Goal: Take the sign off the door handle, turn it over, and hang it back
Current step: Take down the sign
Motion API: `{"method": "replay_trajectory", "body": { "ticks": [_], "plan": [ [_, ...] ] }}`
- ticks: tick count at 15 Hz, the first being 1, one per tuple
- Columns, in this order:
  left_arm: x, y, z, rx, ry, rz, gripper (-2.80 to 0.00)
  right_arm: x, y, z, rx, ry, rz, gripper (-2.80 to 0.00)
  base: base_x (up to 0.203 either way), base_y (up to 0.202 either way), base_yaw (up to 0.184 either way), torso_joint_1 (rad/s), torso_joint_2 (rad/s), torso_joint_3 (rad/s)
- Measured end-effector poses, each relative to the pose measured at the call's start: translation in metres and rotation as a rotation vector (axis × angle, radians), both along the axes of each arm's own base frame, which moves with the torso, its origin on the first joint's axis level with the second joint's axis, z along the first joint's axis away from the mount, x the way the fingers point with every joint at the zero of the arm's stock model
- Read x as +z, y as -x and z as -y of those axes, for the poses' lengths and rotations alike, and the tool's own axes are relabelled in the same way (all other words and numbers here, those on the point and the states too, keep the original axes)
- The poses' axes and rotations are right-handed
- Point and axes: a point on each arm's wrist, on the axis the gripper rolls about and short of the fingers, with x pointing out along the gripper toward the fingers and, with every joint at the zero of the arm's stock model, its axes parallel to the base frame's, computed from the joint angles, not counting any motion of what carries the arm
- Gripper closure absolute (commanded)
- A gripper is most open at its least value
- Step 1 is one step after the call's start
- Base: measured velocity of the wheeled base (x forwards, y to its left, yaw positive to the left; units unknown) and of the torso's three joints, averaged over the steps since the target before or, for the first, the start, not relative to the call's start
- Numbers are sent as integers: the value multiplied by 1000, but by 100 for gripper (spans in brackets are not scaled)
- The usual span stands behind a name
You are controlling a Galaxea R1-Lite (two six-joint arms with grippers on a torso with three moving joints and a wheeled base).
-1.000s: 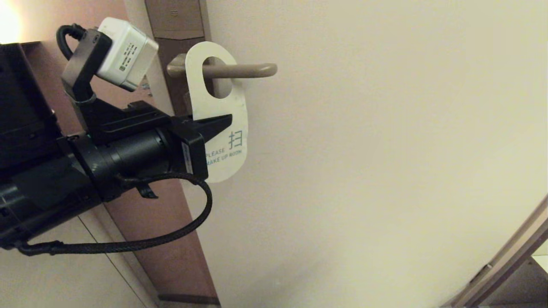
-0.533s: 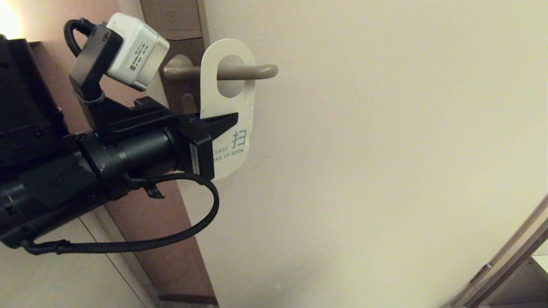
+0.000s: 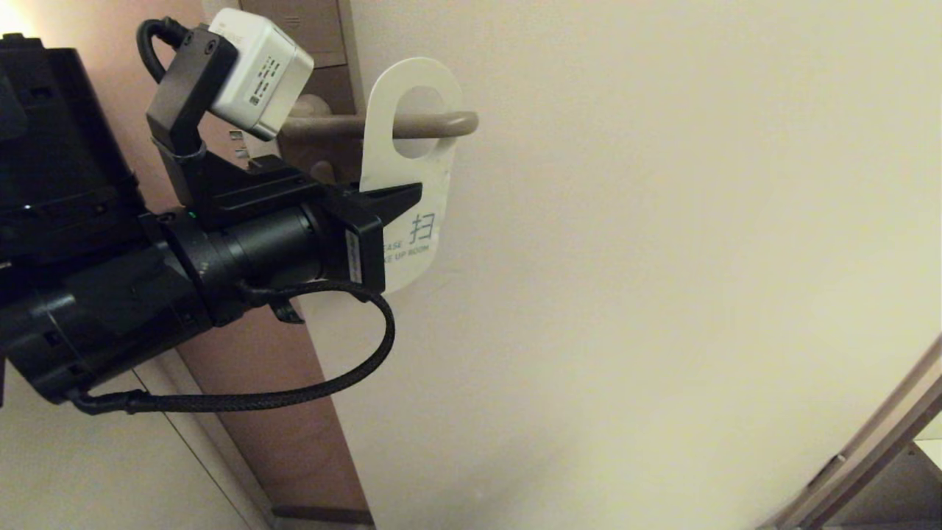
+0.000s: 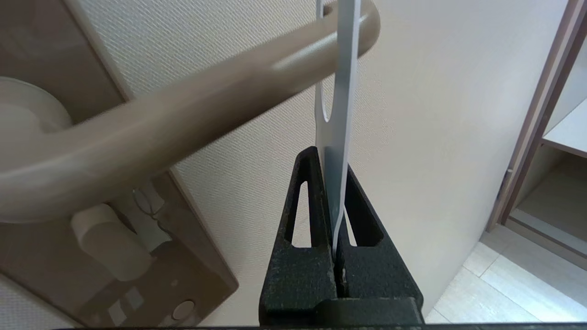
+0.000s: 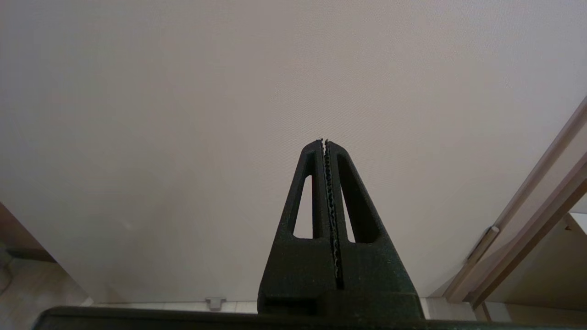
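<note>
The sign (image 3: pixel 423 184), white side out with "MAKE UP ROOM" lettering, hangs by its oval hole near the free end of the door handle (image 3: pixel 441 125). My left gripper (image 3: pixel 408 197) is shut on the sign's edge below the hole. In the left wrist view the sign (image 4: pixel 341 119) shows edge-on, clamped in the left gripper (image 4: pixel 335 160), with the handle (image 4: pixel 192 114) passing through it close to its rounded tip. My right gripper (image 5: pixel 324 143) is shut on nothing, facing the bare door; it does not show in the head view.
The tall lock plate (image 3: pixel 316 44) with a small thumb-turn knob (image 4: pixel 110 243) lies left of the sign. A brown door edge strip (image 3: pixel 294 427) runs down below my left arm. A wooden frame and shelf (image 3: pixel 883 456) stand at the lower right.
My left gripper has carried the sign to the right along the handle, from near the lock plate toward the handle's free end, and slightly upward. The right gripper shows no change.
</note>
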Motion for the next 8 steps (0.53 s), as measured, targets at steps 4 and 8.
{"method": "replay_trajectory", "body": {
  "ticks": [4, 8],
  "plan": [
    [-1, 4, 5, -24, -2, -2, 0, 0, 0, 0, 0, 0, 0, 0, 0, 0, 0, 0, 0, 0],
    [-1, 6, 7, -11, -3, -3, 0, 0, 0, 0, 0, 0, 0, 0, 0, 0, 0, 0, 0, 0]
  ]
}}
